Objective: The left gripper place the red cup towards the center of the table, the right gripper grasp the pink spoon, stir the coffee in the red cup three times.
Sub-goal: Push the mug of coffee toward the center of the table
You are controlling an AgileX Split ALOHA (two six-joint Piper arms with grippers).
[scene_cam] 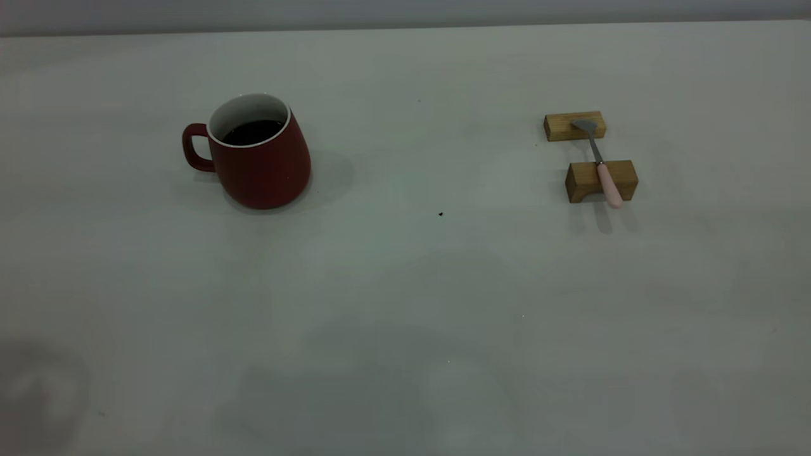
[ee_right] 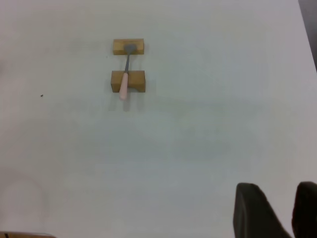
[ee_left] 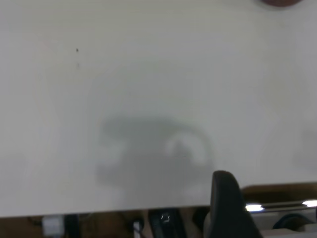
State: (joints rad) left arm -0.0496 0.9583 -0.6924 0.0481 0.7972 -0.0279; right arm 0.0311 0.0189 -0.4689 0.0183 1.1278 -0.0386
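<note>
A dark red rounded mug, the red cup (scene_cam: 260, 155), stands upright in the upper left part of the exterior view on the broad off-white table (scene_cam: 405, 304). Its red loop handle points toward the left edge of the frame, and its white inside holds dark brown-black coffee (scene_cam: 253, 132). Only a sliver of the mug's red base shows at the top right edge of the left wrist view (ee_left: 281, 2).

In the upper right part of the exterior view a small pink spoon (scene_cam: 600, 163), with pale pink handle and grey metal neck and bowl, lies across two tan wooden blocks (scene_cam: 600, 180). Its bowl rests on the farther block and its handle on the nearer one, the handle's end jutting past it toward the camera. Cup and spoon are well apart.

Neither arm shows in the exterior view. The left gripper appears only as one dark finger (ee_left: 227, 206) at the lower edge of its own view, so whether it is spread or closed cannot be told. The right gripper (ee_right: 282, 210) shows two dark fingertips with a gap between them, spread apart and holding nothing, well away from the spoon (ee_right: 124, 85).
</note>
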